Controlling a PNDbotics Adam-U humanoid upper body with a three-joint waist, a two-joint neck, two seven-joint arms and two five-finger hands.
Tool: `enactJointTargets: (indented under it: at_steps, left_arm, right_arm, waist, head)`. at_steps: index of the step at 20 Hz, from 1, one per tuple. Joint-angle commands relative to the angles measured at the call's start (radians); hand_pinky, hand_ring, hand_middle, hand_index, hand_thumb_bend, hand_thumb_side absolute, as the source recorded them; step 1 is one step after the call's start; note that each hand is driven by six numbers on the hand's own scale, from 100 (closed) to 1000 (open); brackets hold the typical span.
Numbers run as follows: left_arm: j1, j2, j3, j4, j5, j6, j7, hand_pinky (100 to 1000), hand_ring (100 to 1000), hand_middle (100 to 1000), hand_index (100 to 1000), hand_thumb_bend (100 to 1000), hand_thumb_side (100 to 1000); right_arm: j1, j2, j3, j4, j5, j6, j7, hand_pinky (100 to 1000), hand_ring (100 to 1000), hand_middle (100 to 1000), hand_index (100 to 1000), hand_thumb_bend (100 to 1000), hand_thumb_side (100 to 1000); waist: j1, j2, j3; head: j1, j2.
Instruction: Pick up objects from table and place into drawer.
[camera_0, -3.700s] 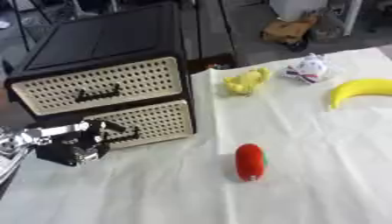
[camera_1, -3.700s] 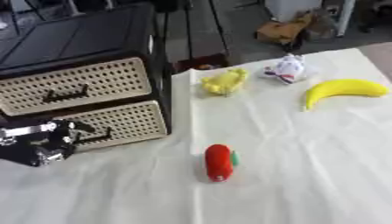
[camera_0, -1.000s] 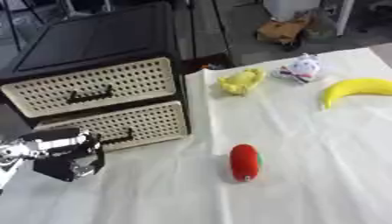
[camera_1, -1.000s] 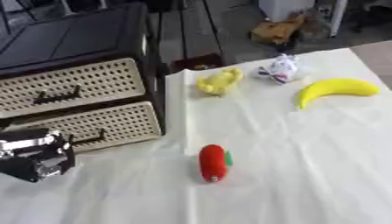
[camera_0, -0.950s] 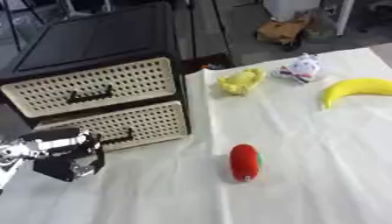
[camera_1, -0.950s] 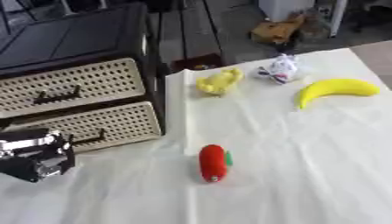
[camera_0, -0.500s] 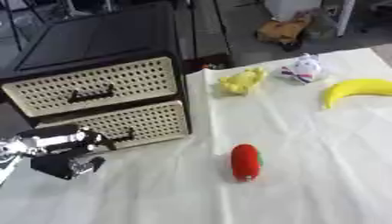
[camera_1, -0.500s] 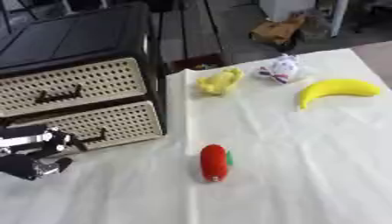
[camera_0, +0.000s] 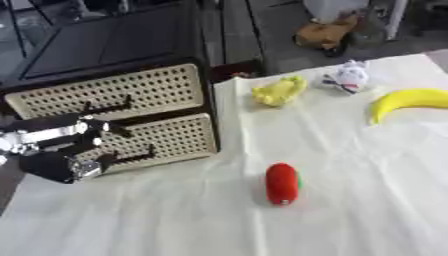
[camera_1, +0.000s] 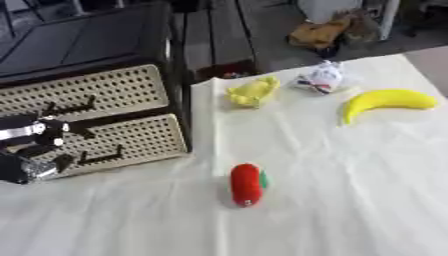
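A black cabinet (camera_0: 105, 47) stands at the left with two beige perforated drawers, upper (camera_0: 114, 92) and lower (camera_0: 162, 140), both closed. My left hand (camera_0: 54, 150) hovers at the lower drawer's left end, beside its dark handle (camera_0: 131, 156); whether it touches the handle I cannot make out. On the cream cloth lie a red oblong object (camera_0: 282, 183) in the middle, a yellow soft toy (camera_0: 278, 91) and a white toy (camera_0: 350, 77) farther back, and a banana (camera_0: 411, 100) at the right. My right hand does not show.
The cloth-covered table (camera_0: 367, 200) runs off to the right and front. Beyond its far edge is dark floor with a brown bundle (camera_0: 325, 32). The cabinet fills the table's back left.
My left hand has risen a little at the lower drawer's front. The drawers stay closed, and the objects on the cloth have not moved.
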Motion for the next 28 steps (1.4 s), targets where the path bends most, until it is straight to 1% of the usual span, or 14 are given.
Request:
enactJointTargets:
  at_steps: [1,5,10,15,18,23,25,28]
  left_arm:
    - [-0.016,0.039,0.008,-0.007,-0.025,0.005,0.021,100,100,100,931,100,527]
    - [-0.026,0.027,-0.004,0.027,-0.049,0.004,0.022,100,100,100,954,100,532]
    - [-0.039,0.009,-0.012,0.097,-0.069,0.005,0.005,100,100,100,997,100,537]
    - [-0.041,-0.004,-0.012,0.149,-0.095,-0.005,0.005,100,100,100,983,100,537]
    - [-0.042,-0.009,-0.014,0.159,-0.104,-0.014,0.005,100,100,100,955,100,538]
    - [-0.046,-0.009,-0.009,0.147,-0.095,-0.016,0.012,100,100,100,964,100,537]
    - [-0.045,-0.004,-0.008,0.142,-0.101,-0.014,0.021,100,100,100,971,100,534]
    - [-0.045,-0.003,-0.009,0.147,-0.119,-0.015,0.032,100,100,100,950,100,534]
  right_arm:
    - [-0.012,-0.019,-0.009,-0.016,0.0,0.001,0.0,642,801,735,866,100,1000]
    - [-0.018,-0.016,-0.008,-0.016,-0.003,0.002,-0.001,642,801,735,865,100,1000]
    - [-0.024,-0.013,-0.009,-0.016,-0.005,0.002,-0.001,642,802,735,866,100,1000]
    - [-0.024,-0.009,-0.012,-0.016,-0.003,0.005,-0.001,643,803,734,866,100,1000]
    - [-0.022,-0.006,-0.013,-0.016,0.0,0.009,0.0,644,804,733,866,100,1000]
    - [-0.018,-0.002,-0.013,-0.016,0.003,0.014,0.004,645,805,731,867,100,1000]
    - [-0.019,-0.001,-0.012,-0.016,0.002,0.014,0.004,645,805,732,867,100,1000]
    - [-0.022,0.0,-0.01,-0.016,-0.004,0.016,0.006,645,805,732,867,100,1000]
  waist:
    - [-0.008,-0.021,-0.002]
    - [-0.007,-0.017,-0.009]
    - [-0.004,-0.01,-0.019]
    - [0.0,-0.003,-0.023]
    - [0.0,0.0,-0.02]
    - [-0.001,0.001,-0.013]
    - [-0.001,0.0,-0.012]
    - [-0.002,0.001,-0.013]
  head:
    - [0.004,-0.011]
    - [0.007,-0.016]
    - [0.012,-0.024]
    - [0.011,-0.024]
    - [0.01,-0.019]
    - [0.011,-0.014]
    - [0.013,-0.015]
    - [0.014,-0.021]
